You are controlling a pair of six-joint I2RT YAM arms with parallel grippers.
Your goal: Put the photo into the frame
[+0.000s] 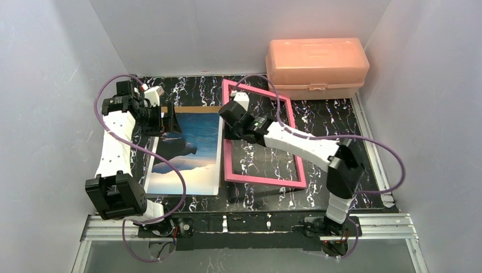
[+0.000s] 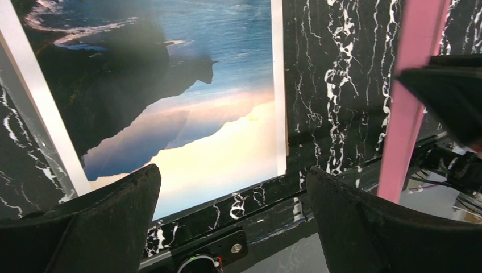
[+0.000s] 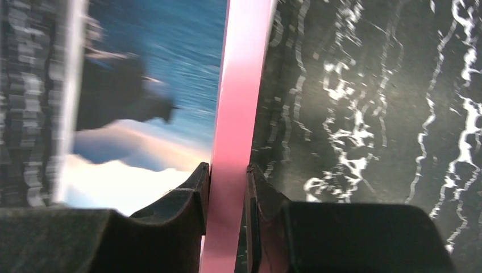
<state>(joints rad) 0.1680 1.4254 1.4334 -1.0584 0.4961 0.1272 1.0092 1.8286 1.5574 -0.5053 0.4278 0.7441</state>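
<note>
The photo, blue sea with dark headland, pale sky and a white border, lies face up on the table at centre left; it also fills the left wrist view. The pink frame is held up off the table to its right, pink side up. My right gripper is shut on the frame's left rail, fingers on both sides of it. My left gripper is open above the photo's far edge, holding nothing; its fingers stand wide apart.
A peach plastic box stands at the back right. A strip of brown board shows beyond the photo's far edge. White walls close in on the left, back and right. The black marbled table has a metal rail along its near edge.
</note>
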